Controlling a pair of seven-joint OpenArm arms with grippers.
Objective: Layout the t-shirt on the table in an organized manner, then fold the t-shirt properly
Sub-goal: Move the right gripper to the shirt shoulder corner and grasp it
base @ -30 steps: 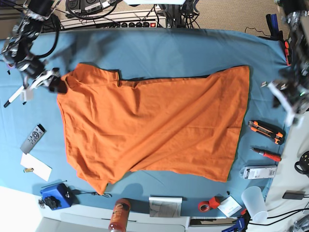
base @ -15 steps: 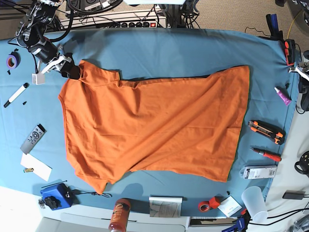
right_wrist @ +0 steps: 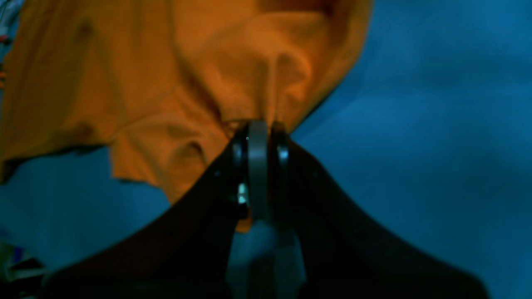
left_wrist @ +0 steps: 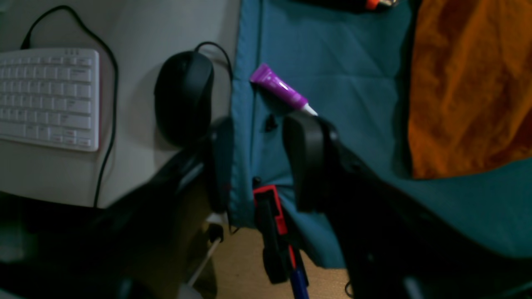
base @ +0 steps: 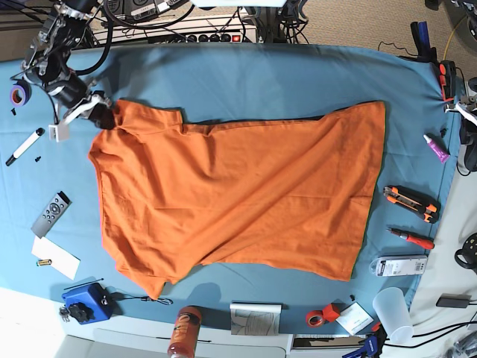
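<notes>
Overhead, the t-shirt [base: 238, 190] lies spread across the middle of the table [base: 246, 78], its hem toward the view's right and its collar end toward the left. At the upper left corner of the cloth, the right gripper [base: 100, 115] sits on the shirt's edge. Along the right border lie a purple tube [base: 436, 148], an orange utility knife [base: 410, 203] and a red screwdriver [base: 411, 239], all apart from the shirt.

From the left wrist, the left gripper [left_wrist: 257, 162] hangs over the table's edge with its fingers [left_wrist: 305, 162] parted and nothing between them (teal cloth and a red-and-black tool show through the gap). The tube lies just beyond them, a black mouse [left_wrist: 183, 97] and white keyboard [left_wrist: 48, 97] rest off the table, and the shirt fills the upper right.

From the right wrist, the jaws are pinched together on a bunched fold of orange fabric, which puckers toward the fingertips [right_wrist: 280, 141].
</notes>
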